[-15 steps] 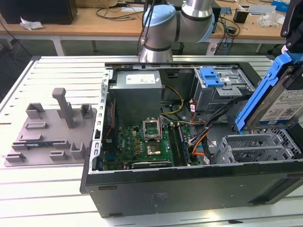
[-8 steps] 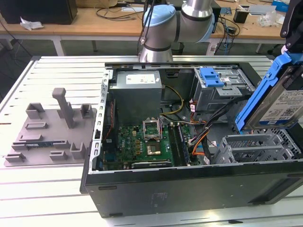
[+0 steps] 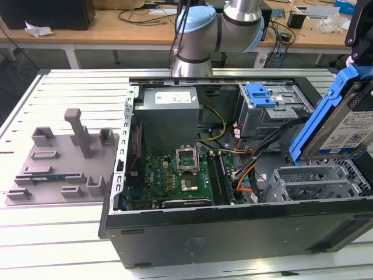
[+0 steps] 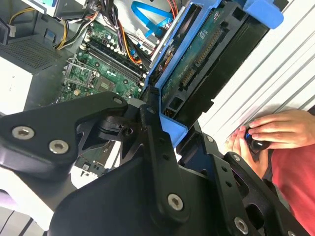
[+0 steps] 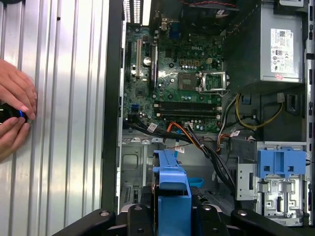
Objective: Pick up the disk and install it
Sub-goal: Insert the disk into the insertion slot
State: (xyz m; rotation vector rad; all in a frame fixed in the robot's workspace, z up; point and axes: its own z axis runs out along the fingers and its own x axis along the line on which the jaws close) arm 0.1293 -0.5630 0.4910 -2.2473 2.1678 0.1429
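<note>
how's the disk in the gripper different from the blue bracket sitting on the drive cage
Pose: the disk is held in the air by the gripper, on edge and tilted; the blue bracket lies flat on top of the grey drive cage.
Make-up: the disk is a silver drive with a white-and-blue label clipped in a blue frame; the blue bracket shows only plastic.
Shared: both have blue plastic of much the same shade.

A slatted metal table (image 3: 52, 239) carries an open computer case (image 3: 233, 236), lying on its side with its circuit boards exposed. Beside the case, on the exterior view's left, sits a grey plastic fixture (image 3: 64, 163). In the first wrist view, a person's hands (image 5: 14, 115) rest on the slats near the case.
</note>
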